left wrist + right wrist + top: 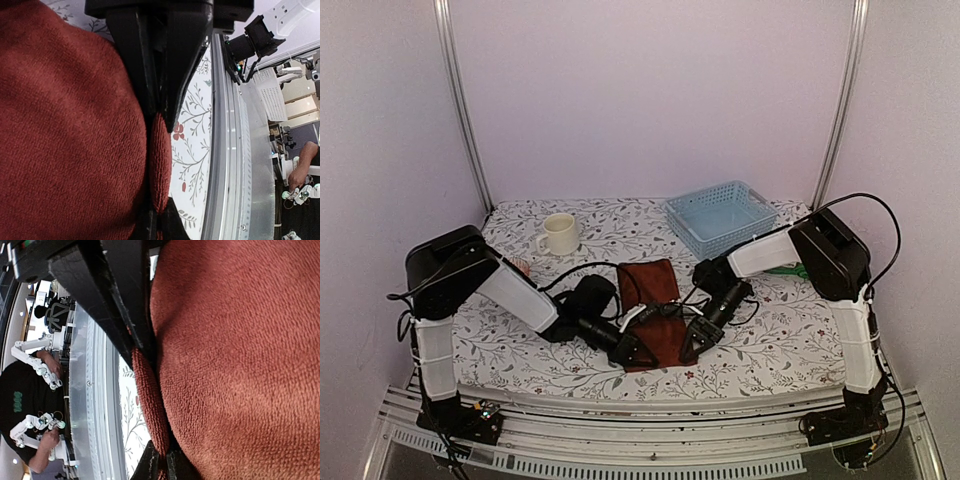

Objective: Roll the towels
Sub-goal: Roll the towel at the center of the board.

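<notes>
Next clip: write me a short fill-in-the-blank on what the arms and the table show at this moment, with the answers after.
1. The left gripper and right gripper are both shut on the near edge of one ___ towel.
2. The mug stands toward the back ___ of the table.
3. The lattice basket at the back right is pale ___.

Missing words: rust-brown; left; blue.

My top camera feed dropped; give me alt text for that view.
The left pincer and the right pincer each pinch a near corner of a dark rust-brown cloth towel lying flat at centre. Behind it stand a cream ceramic mug on the left and a pale blue plastic lattice basket on the right.
</notes>
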